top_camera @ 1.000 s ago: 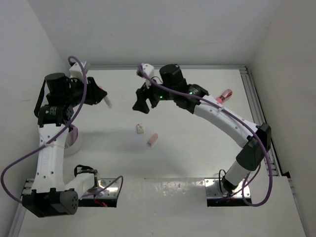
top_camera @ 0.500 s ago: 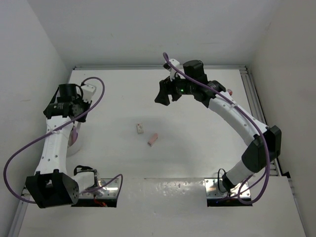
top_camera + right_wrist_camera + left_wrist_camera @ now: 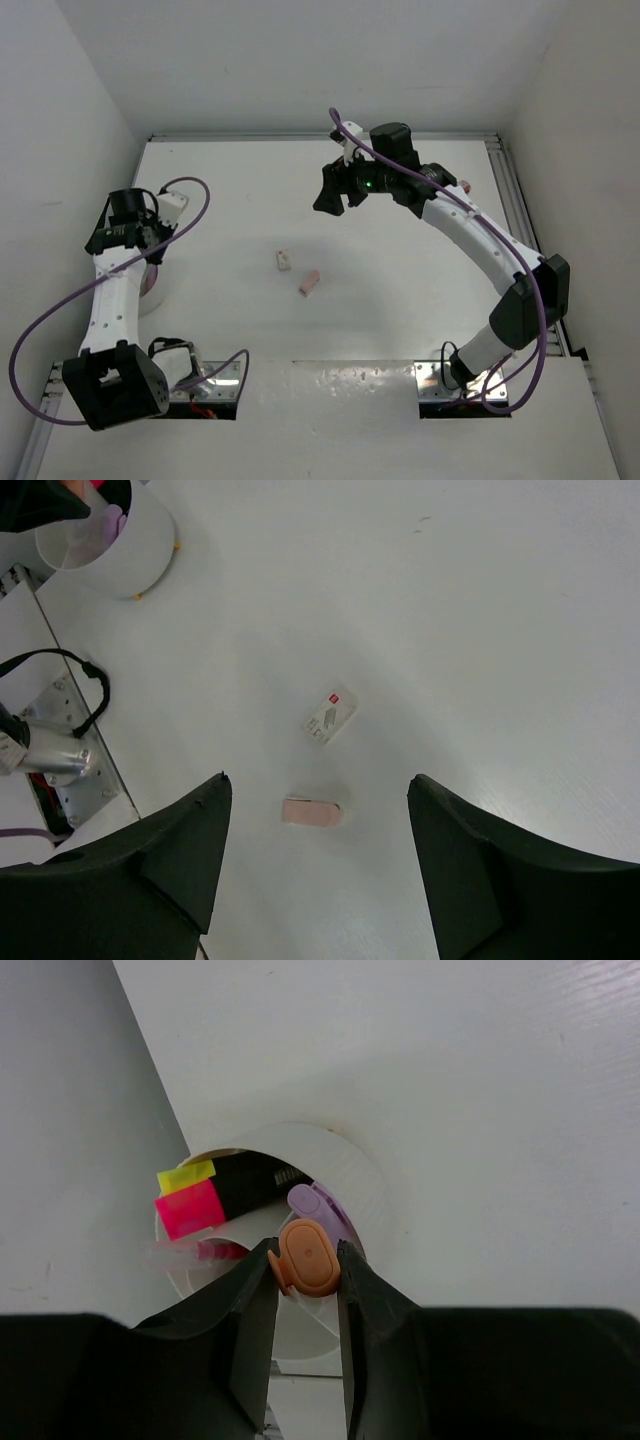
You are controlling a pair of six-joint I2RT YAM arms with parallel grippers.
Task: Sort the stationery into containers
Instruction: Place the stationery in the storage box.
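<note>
My left gripper point(image 3: 308, 1252) is shut on the orange-capped marker point(image 3: 308, 1260), which hangs upright over the round white tub point(image 3: 345, 1165). Inside the tub lie black highlighters with a yellow cap point(image 3: 186, 1175) and a pink cap point(image 3: 190, 1209), a purple item point(image 3: 315, 1204) and a red pen point(image 3: 205, 1252). My right gripper point(image 3: 318, 780) is open, high above the pink eraser point(image 3: 313, 811) and the whitish eraser point(image 3: 331, 716). From above, both erasers point(image 3: 310, 282) point(image 3: 284, 261) lie mid-table. Only a sliver of the pink cup point(image 3: 466, 184) shows behind the right arm.
The tub point(image 3: 152, 292) stands near the left wall, under the left arm. White walls close the table on the left, back and right. A metal rail point(image 3: 515, 200) runs along the right edge. Base plates and purple cables lie at the near edge.
The left arm swung the marker from the back left down over the tub. The right arm rose and shifted right toward the back a second ago, then held still.
</note>
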